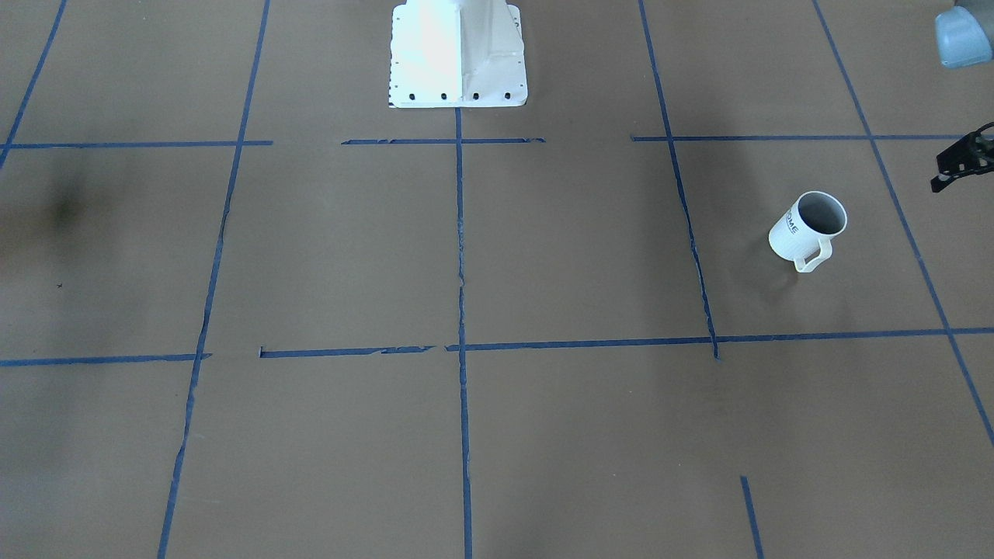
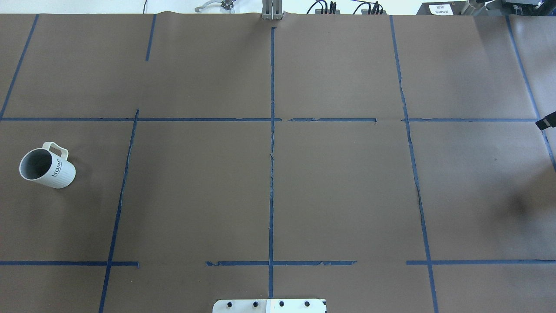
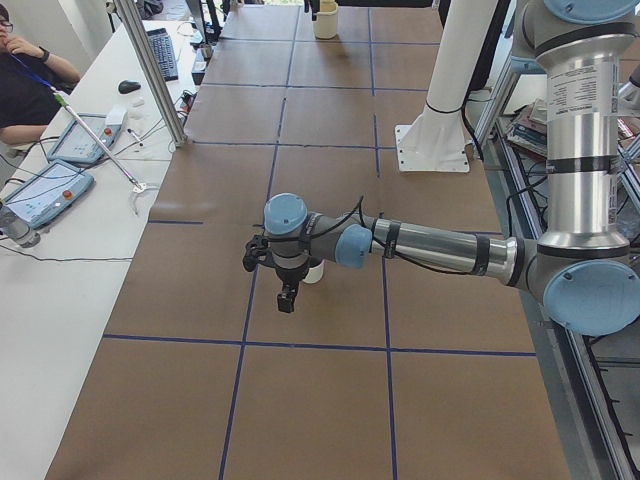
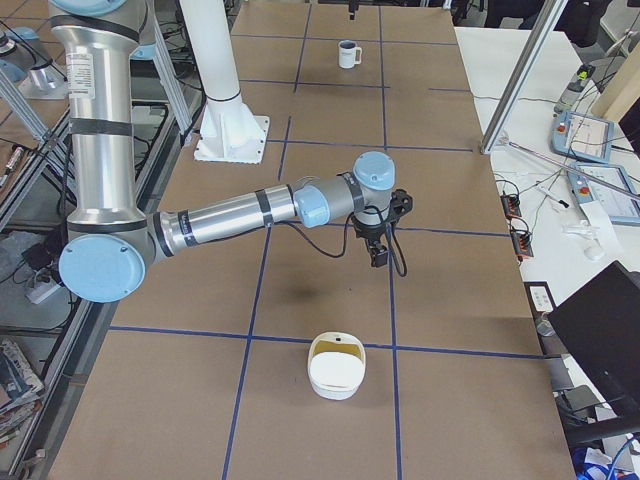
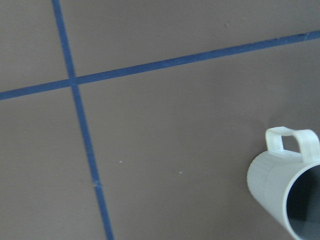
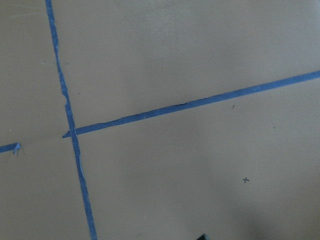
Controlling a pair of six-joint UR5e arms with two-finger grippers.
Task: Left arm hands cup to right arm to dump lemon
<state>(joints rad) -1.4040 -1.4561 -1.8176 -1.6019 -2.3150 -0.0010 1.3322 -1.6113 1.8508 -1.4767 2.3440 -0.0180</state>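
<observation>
Front-facing view: the small white mug point(image 1: 806, 231) stands upright at eight o'clock from the left arm's black holed-plate gripper point(image 1: 959, 164), the nearer one; we cannot tell its spread.

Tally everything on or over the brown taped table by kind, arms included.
White "HOME" mug: 1
White rounded container with a yellowish inside: 1
Silver robot arms with light-blue joint caps: 2, the left arm and the right arm
White mounting pedestal: 1
Total: 5
</observation>
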